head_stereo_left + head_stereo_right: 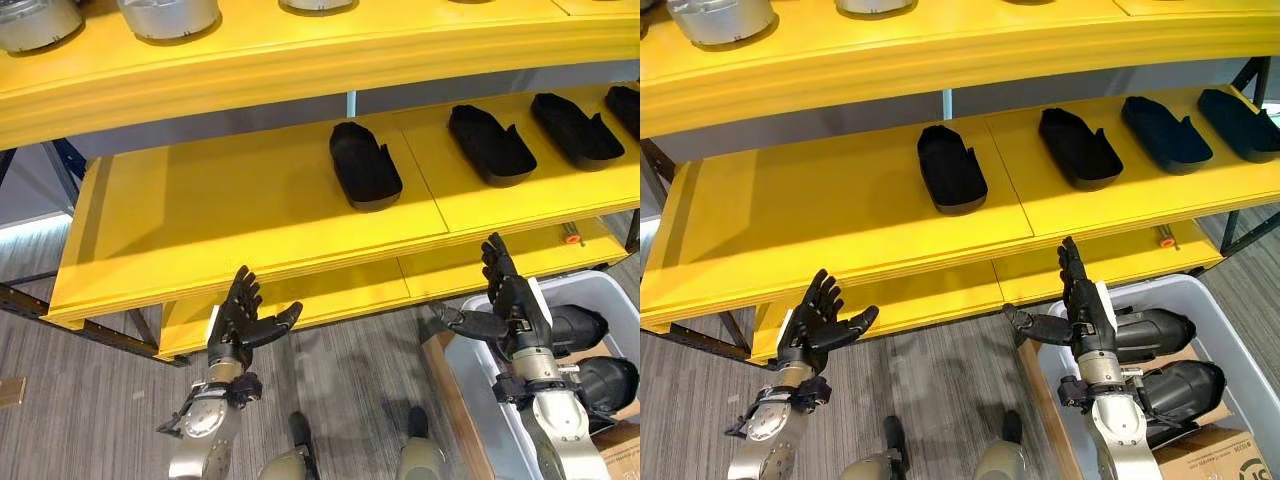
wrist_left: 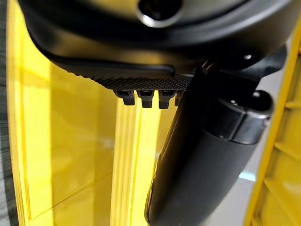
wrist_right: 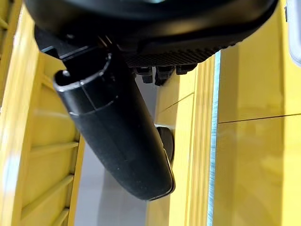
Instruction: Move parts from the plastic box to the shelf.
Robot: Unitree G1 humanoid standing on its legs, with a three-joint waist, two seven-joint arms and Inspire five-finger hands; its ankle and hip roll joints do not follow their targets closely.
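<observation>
1. My left hand [image 1: 243, 322] is up in front of the shelf [image 1: 250, 210], just below the front edge of its middle board. Fingers straight and spread, thumb out to the side, holding nothing.
2. My right hand [image 1: 512, 300] is raised over the near corner of the plastic box [image 1: 470, 375], fingertips level with the shelf's front edge. Fingers straight and close together, thumb sticking out toward my left. Nothing in it.
3. Wrist views agree: each shows the thumb extended and the fingertips in a row against yellow boards, nothing pinched.
4. Plastic box is grey, on the floor at my right, beside a wooden board [image 1: 455, 400]. Two black parts [image 1: 1160, 330] lie in it, one behind the other, partly hidden by my right arm.
5. Four black parts already lie on the middle board: one [image 1: 364, 164] near its centre, three more [image 1: 490, 144] in a row to the right, each apart from the next.
6. Left half of the middle board is bare yellow.
7. Top board holds silver metal pots [image 1: 168, 16], cut off by the frame.
8. A small orange item [image 1: 572, 238] lies on the lower board at right; too small to identify.
</observation>
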